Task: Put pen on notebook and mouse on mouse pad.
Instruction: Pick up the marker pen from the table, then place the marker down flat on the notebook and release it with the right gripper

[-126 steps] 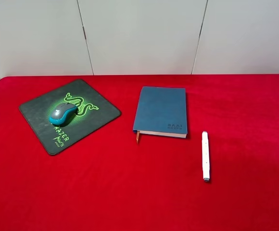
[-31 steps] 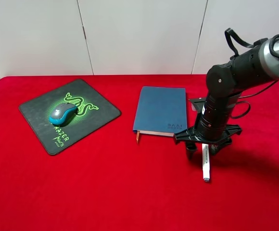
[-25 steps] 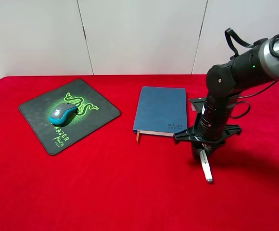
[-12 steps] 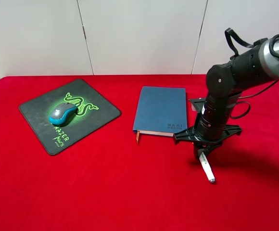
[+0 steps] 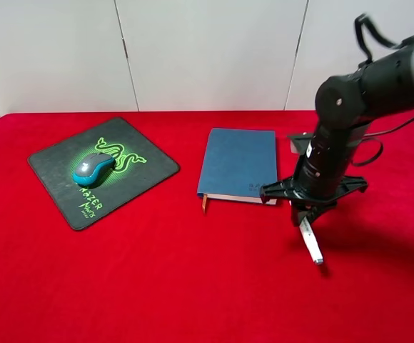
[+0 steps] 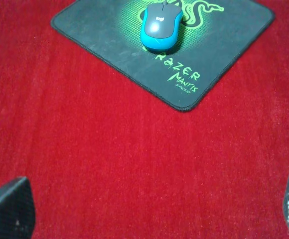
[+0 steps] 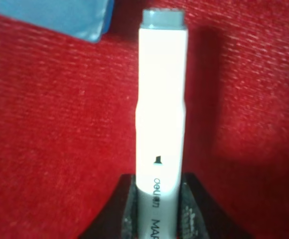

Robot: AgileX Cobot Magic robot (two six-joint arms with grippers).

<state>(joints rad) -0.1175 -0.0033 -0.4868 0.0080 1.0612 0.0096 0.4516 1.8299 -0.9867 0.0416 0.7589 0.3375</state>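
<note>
My right gripper (image 5: 307,218) is shut on the white pen (image 5: 310,241), just right of the blue notebook (image 5: 239,163); the pen slants down from the fingers, its free end low over the red cloth. In the right wrist view the pen (image 7: 160,114) stands between both black fingertips (image 7: 157,209), grey tip outward, with a corner of the notebook (image 7: 60,17) beside it. The teal mouse (image 5: 93,167) sits on the dark mouse pad (image 5: 146,168) at the left. The left wrist view shows the mouse (image 6: 160,27) on the mouse pad (image 6: 219,55), with my left gripper (image 6: 152,214) open well short of the pad.
A red cloth (image 5: 157,286) covers the whole table. White wall panels stand behind the table's far edge. The right arm's dark body and cables hang over the table's right side.
The right gripper closed on the pen and has lifted its held end, so the pen now slants. The arm has risen slightly. Mouse, pad and notebook stay put.
</note>
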